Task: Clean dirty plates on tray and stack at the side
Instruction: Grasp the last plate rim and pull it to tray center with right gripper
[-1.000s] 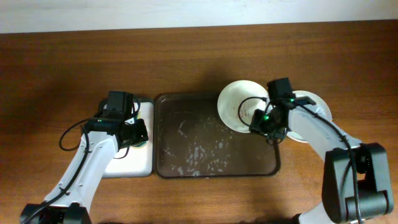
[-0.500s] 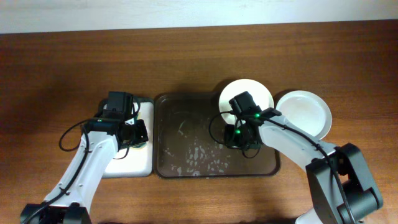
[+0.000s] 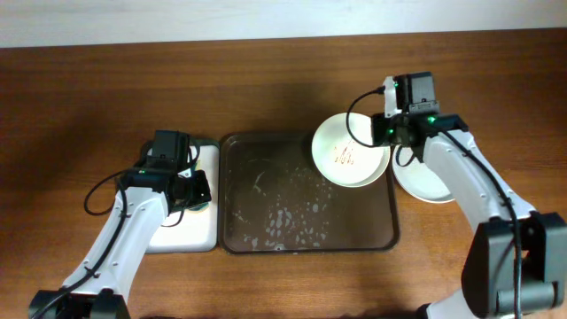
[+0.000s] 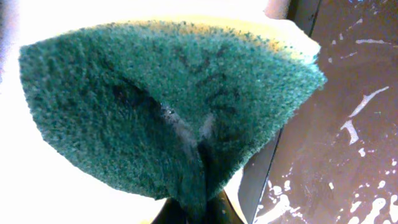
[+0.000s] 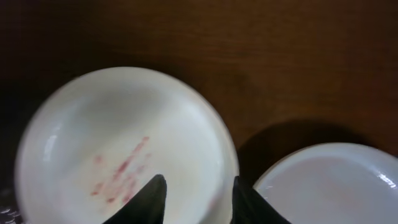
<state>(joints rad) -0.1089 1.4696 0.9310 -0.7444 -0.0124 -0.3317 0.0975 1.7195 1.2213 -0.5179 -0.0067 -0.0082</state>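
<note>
A cream plate (image 3: 350, 151) with red-brown streaks rests on the far right corner of the dark brown tray (image 3: 266, 221), overhanging its rim. A clean white plate (image 3: 434, 182) lies on the table just right of the tray, partly under my right arm. My right gripper (image 3: 392, 135) hovers open over the streaked plate's (image 5: 124, 143) right rim, one finger (image 5: 155, 198) over its inside, the other over the gap towards the white plate (image 5: 336, 186). My left gripper (image 4: 199, 210) is shut on a green sponge (image 4: 161, 106) left of the tray.
A small white tray (image 3: 182, 232) lies under my left gripper (image 3: 190, 189), touching the brown tray's left side. Pale foam smears cover the brown tray's floor (image 4: 354, 124). Bare wooden table runs along the back and on both far sides.
My right gripper swung left over the tray, then back up to the streaked plate's far right rim, uncovering its streaks. The left arm with the sponge has not moved.
</note>
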